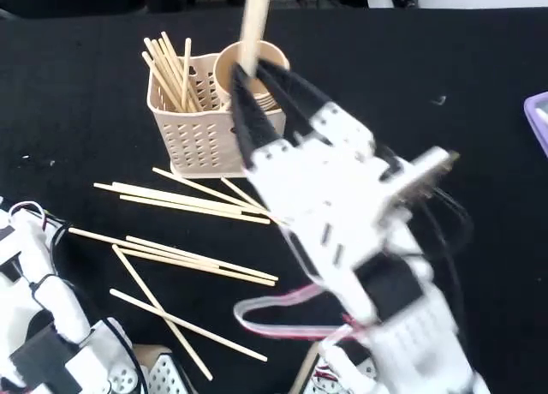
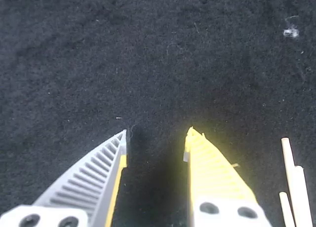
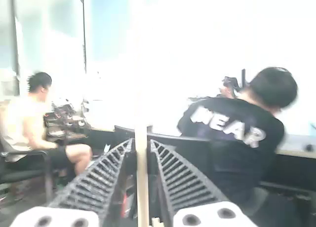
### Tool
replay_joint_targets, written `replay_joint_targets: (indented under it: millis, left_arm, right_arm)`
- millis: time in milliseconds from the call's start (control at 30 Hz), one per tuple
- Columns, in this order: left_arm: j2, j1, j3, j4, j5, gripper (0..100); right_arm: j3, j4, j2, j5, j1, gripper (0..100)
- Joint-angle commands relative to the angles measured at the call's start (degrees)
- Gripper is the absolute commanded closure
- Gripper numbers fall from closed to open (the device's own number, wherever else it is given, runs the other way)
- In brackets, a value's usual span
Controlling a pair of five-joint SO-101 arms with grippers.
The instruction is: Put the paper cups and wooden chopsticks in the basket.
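Note:
A cream perforated basket (image 1: 201, 137) stands at the back of the black table, holding a stack of paper cups (image 1: 261, 64) and several wooden chopsticks (image 1: 169, 68). My right gripper (image 1: 250, 68) hovers over the basket's cup side, shut on one chopstick (image 1: 254, 21) that points upward. In the right wrist view the chopstick (image 3: 142, 187) is pinched between the black fingers of the right gripper (image 3: 141, 140). Several loose chopsticks (image 1: 184, 201) lie on the table in front of the basket. My left gripper (image 2: 157, 133) stands open just above bare cloth, with chopstick ends (image 2: 292, 177) beside it.
The left arm (image 1: 43, 334) sits at the front left corner. A purple object (image 1: 538, 120) shows at the right edge. More chopsticks (image 1: 171, 257) lie crossed in the front middle, near the arms' bases (image 1: 158, 368).

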Motion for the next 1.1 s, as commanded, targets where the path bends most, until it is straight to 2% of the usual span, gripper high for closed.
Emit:
replay_joint_targets:
  millis: [0, 333, 667, 867, 1067]
  left_arm:
    - [-0.9, 0.3, -1.5, -1.0, -0.4, 81]
    - [-1.0, 0.3, -1.4, -0.9, -0.4, 81]
    - [-1.1, 0.3, -1.4, -0.8, -0.4, 81]
    - [-1.0, 0.3, -1.4, -0.8, -0.4, 81]
    - [-0.9, 0.3, -1.5, -0.9, -0.4, 81]
  right_arm:
    - [-2.4, -9.1, 9.3, -0.3, -3.2, 98.8]
    - [-15.1, -12.0, 32.8, -0.5, -1.4, 98.7]
    - [-21.1, -13.2, 45.1, -0.5, 1.7, 98.7]
    - [-20.4, -9.5, 48.7, -0.5, 1.4, 98.2]
    - [-20.4, -3.7, 46.8, -0.5, 1.5, 77.6]
